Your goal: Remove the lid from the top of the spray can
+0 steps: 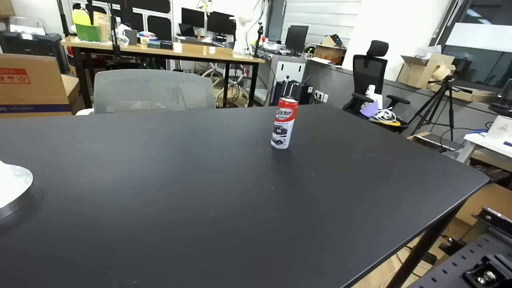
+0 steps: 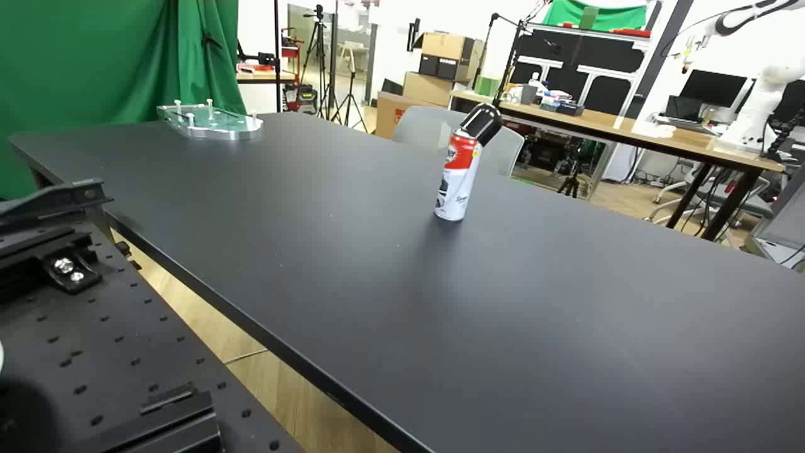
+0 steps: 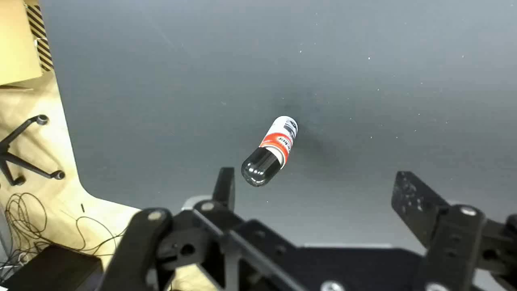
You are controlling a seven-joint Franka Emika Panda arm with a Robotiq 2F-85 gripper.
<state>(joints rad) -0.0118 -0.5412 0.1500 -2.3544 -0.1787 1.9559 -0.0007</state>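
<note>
Beyond the black, two-fingered mechanical hand (image 3: 315,182) in the wrist view, a slim cylindrical spray can (image 3: 279,137) stands upright, red above and white below, with lettering on the red and dark pictures on the white. On its top sits a glossy black, dome-ended lid (image 2: 482,124), tilted to one side so that part of the can's pale top shows beside it. The hand's two fingers (image 3: 416,202) are spread wide, apart from can and lid, the lid nearer the finger on the picture's left. Under the can lies a broad, matt black desk (image 1: 200,180); at its end, in an exterior view, sits a clear greenish plate (image 2: 220,126) with pale pegs (image 2: 210,107). Past the desk, both exterior views show a grey-backed chair (image 1: 154,90) and a wooden-topped table (image 1: 192,48) bearing a white robot arm (image 2: 751,116). A green curtain (image 2: 94,75) hangs behind the desk's end.
</note>
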